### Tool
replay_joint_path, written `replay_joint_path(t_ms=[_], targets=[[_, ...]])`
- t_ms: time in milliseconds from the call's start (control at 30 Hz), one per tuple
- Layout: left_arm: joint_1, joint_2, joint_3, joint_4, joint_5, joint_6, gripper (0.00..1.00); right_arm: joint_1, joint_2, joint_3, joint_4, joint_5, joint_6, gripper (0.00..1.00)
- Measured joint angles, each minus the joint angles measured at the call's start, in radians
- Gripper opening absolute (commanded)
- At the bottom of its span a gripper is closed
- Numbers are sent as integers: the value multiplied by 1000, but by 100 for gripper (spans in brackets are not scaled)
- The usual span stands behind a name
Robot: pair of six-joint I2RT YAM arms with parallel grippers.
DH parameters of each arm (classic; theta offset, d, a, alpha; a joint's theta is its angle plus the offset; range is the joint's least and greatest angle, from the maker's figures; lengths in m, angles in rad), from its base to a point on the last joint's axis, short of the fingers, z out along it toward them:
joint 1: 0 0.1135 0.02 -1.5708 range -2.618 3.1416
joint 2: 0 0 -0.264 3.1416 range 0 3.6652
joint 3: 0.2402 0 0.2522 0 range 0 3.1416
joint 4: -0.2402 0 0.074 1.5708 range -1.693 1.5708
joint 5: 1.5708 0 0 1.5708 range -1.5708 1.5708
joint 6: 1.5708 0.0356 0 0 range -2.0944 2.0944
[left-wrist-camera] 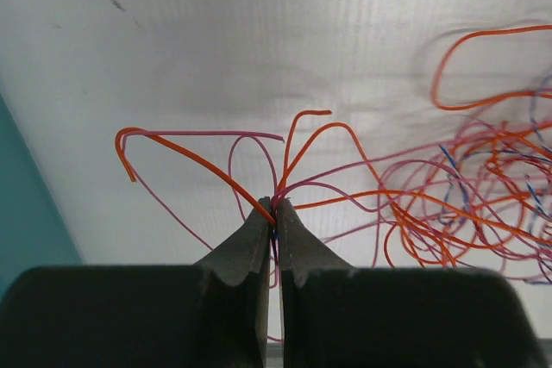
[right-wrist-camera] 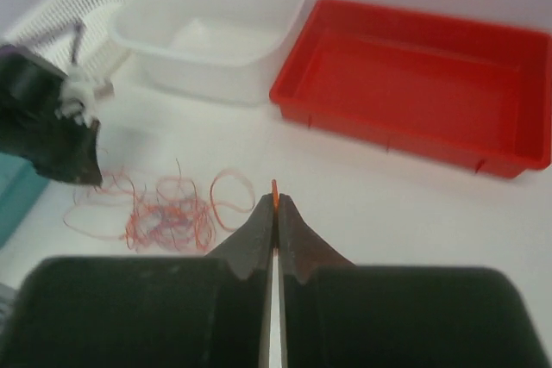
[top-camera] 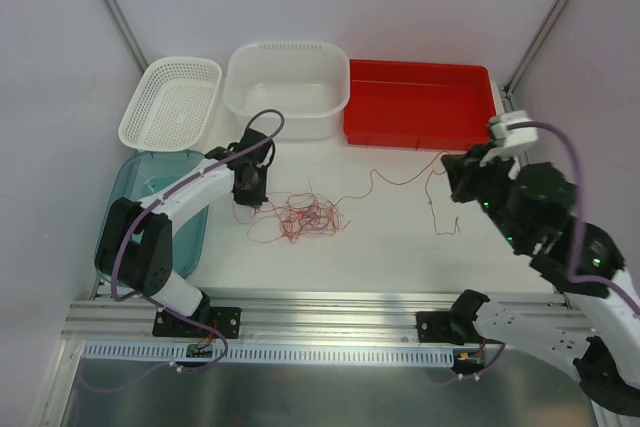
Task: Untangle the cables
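From above, the cables point(top-camera: 305, 215) lay as a loose, curly tangle mid-table point(top-camera: 390, 247), just right of the left gripper point(left-wrist-camera: 274, 207). One long strand trailed right toward the right gripper point(right-wrist-camera: 275, 202). Only the left wrist view showed that gripper's jaws pressed together on a pinch of orange and pink strands, with loops fanning out above the tips. A few thin blue strands showed there too. Only the right wrist view showed the right jaws closed on a single orange strand partway along, a bit of it poking up between them. Behind stood a basket point(top-camera: 170, 97), a tub point(top-camera: 288, 87) and a red tray point(top-camera: 418, 102). A teal bin point(top-camera: 150, 175) sat at left.
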Motion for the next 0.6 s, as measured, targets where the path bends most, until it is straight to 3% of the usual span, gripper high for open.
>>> replay_joint_path(t_ms=[133, 233, 267, 333, 367, 433, 500, 600], targets=[[-35, -66, -10, 22, 55, 5, 0, -10, 29, -278, 20, -27, 94, 1], [-66, -105, -14, 34, 78, 5, 3, -42, 74, -425, 8, -35, 156, 17], [-72, -117, -17, 39, 86, 5, 11, -57, 85, -460, -1, -38, 174, 34], [-77, -138, -25, 40, 98, 6, 21, -86, 103, -494, -34, -49, 201, 55], [-77, -150, -28, 40, 101, 6, 33, -95, 111, -497, -43, -54, 211, 60], [-77, -174, -35, 42, 113, 9, 46, -103, 126, -497, -52, -71, 211, 73], [-77, -213, -45, 41, 131, 9, 66, -103, 135, -497, -55, -98, 201, 78], [-86, -278, -48, 42, 162, 3, 83, -103, 151, -497, -56, -147, 174, 84]])
